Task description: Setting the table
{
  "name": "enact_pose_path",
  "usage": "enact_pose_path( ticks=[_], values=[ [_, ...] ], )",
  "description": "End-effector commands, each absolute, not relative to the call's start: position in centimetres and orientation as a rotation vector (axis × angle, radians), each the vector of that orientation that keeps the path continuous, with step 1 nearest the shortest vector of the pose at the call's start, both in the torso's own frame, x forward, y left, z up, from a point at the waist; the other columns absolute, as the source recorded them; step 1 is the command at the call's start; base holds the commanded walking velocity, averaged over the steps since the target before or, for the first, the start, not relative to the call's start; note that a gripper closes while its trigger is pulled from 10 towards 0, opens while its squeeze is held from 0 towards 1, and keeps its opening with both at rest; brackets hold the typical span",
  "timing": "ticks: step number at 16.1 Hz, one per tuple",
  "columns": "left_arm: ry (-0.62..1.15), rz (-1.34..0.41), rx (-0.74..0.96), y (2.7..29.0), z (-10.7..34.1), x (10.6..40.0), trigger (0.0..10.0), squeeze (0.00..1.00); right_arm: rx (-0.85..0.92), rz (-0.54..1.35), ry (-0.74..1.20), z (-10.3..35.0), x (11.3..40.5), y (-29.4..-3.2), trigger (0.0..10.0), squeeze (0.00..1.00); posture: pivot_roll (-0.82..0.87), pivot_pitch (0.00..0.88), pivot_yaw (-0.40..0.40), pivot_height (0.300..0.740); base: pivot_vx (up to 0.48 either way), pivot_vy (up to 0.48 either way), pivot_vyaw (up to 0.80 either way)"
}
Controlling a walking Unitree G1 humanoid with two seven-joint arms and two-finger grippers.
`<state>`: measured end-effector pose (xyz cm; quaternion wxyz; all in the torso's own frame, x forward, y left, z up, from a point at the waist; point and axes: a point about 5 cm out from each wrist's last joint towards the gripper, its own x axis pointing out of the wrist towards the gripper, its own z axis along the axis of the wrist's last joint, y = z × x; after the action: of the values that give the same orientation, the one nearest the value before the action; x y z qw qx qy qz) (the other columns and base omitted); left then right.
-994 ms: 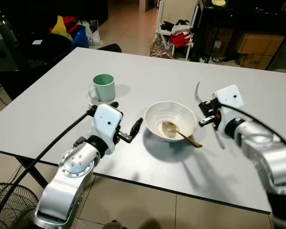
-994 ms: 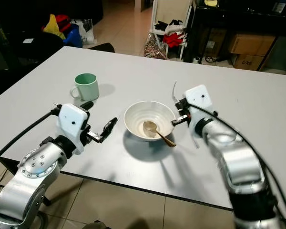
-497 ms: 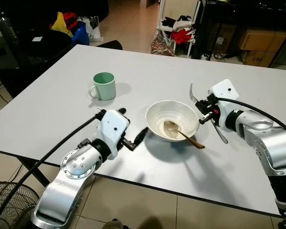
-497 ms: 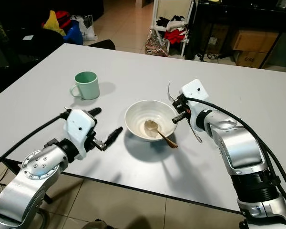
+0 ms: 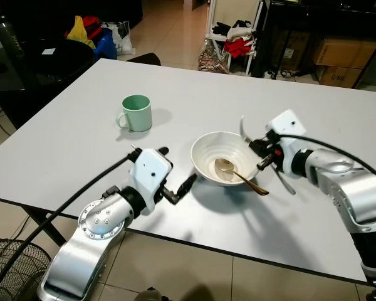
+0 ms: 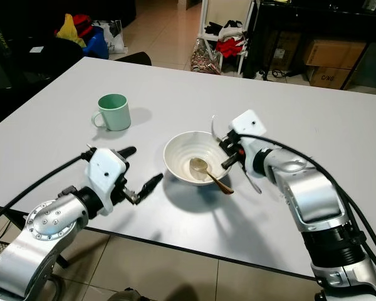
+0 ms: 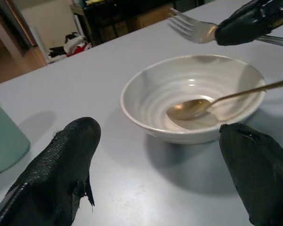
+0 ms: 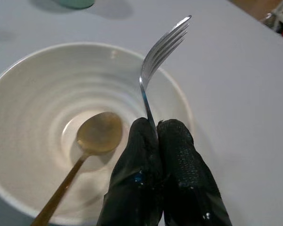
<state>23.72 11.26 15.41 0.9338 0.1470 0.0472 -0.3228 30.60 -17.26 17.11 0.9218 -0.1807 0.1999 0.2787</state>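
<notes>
The right gripper (image 8: 155,136) pinched a fork (image 8: 158,61) over the bowl's (image 5: 203,147) right rim; lowering it gently beside the spoon (image 5: 229,170) seemed wise. The left gripper (image 5: 175,172) waited open, left of the bowl.

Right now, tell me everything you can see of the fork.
The fork is silver, shiny metal, with four tines and a slim neck. The right gripper is shut on its neck, just below the tines, and holds it in the air with the tines up, above the near-right rim of the white bowl. Its handle slants down past the fingers, over the table to the right of the bowl. It touches only the gripper, not the bowl or the gold spoon lying in it.
</notes>
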Motion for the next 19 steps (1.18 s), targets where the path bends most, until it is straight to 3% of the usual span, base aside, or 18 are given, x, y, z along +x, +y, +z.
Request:
enact_pose_path(
  ticks=[1, 14, 19],
  values=[
    [0.089, -0.683, 0.305, 11.0, 15.7, 23.5, 10.0, 0.00, -0.414, 0.576, 0.392, 17.5, 30.5, -17.4, 10.0, 0.00, 0.13, 0.000, 0.020, 0.740, 0.000, 0.000, 0.00],
    [0.123, -0.759, 0.301, 10.3, 15.0, 23.1, 10.0, 0.00, -0.436, 0.692, 0.482, 16.7, 30.9, -17.3, 10.0, 0.00, 0.10, 0.000, 0.015, 0.740, 0.000, 0.000, 0.00],
    [0.140, -0.809, 0.299, 9.9, 14.7, 22.8, 10.0, 0.00, -0.458, 0.683, 0.496, 16.3, 32.5, -16.5, 10.0, 0.00, 0.10, 0.000, 0.011, 0.740, 0.000, 0.000, 0.00]
  ],
)
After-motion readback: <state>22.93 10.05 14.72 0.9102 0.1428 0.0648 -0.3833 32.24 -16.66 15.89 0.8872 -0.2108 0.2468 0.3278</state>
